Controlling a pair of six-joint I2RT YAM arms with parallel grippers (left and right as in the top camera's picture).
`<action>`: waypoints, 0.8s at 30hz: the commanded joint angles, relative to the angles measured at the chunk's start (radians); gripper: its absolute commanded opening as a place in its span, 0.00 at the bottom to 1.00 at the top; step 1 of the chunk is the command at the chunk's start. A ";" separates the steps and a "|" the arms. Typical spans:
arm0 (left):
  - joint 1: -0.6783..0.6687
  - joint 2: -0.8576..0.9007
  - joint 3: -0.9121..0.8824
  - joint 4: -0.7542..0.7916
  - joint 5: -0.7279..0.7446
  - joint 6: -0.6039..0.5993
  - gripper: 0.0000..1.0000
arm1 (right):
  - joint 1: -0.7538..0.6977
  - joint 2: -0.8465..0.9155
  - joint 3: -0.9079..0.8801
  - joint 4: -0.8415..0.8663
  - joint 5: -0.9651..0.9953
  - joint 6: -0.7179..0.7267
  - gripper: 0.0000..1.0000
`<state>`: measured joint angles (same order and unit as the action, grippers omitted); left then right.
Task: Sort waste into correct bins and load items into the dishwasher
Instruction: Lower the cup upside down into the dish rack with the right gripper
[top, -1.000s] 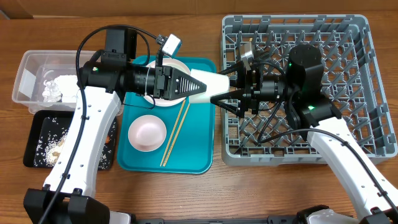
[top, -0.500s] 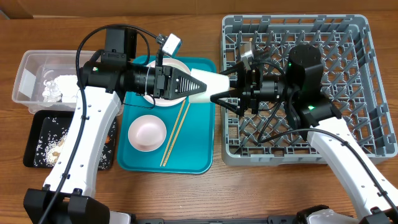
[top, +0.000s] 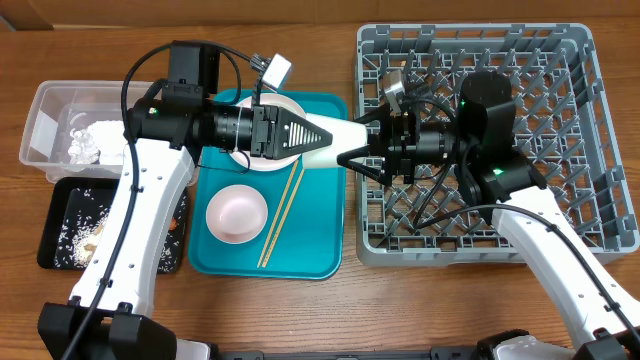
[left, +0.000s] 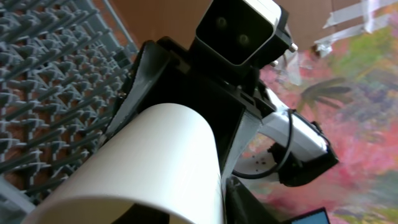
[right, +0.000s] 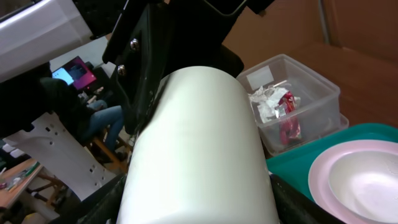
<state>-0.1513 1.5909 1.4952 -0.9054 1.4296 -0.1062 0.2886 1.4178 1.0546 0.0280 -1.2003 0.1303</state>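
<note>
A small white cup (top: 347, 138) hangs level in the air between the teal tray and the grey dish rack (top: 585, 120). My left gripper (top: 328, 140) is opening on its left end. My right gripper (top: 352, 146) has a finger on each side of its right end, touching it. The cup fills the left wrist view (left: 155, 168) and the right wrist view (right: 199, 149). A pink bowl (top: 236, 213) and wooden chopsticks (top: 283, 212) lie on the teal tray (top: 310, 255). A plate with a bowl (top: 283, 105) sits half hidden under my left arm.
The clear tub (top: 40, 105) at far left holds a crumpled napkin (top: 90, 140); the right wrist view shows the tub (right: 317, 78), the napkin (right: 266, 99) and a red wrapper (right: 287, 118). The black tray (top: 52, 215) in front of it holds rice grains.
My right gripper's fingers have drawn in on the cup. The left arm and the cup have stayed in place.
</note>
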 joint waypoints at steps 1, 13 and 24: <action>0.001 -0.014 0.013 0.002 -0.086 -0.003 0.34 | 0.002 0.002 0.007 -0.029 0.091 -0.002 0.60; 0.061 -0.014 0.013 -0.012 -0.262 -0.006 0.36 | -0.138 0.002 0.021 -0.249 0.376 0.002 0.54; 0.060 -0.014 0.013 -0.067 -0.436 -0.006 0.36 | -0.205 -0.003 0.442 -1.048 0.981 -0.048 0.49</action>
<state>-0.0898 1.5909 1.4952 -0.9684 1.0721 -0.1066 0.0742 1.4326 1.3598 -0.9428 -0.4599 0.1032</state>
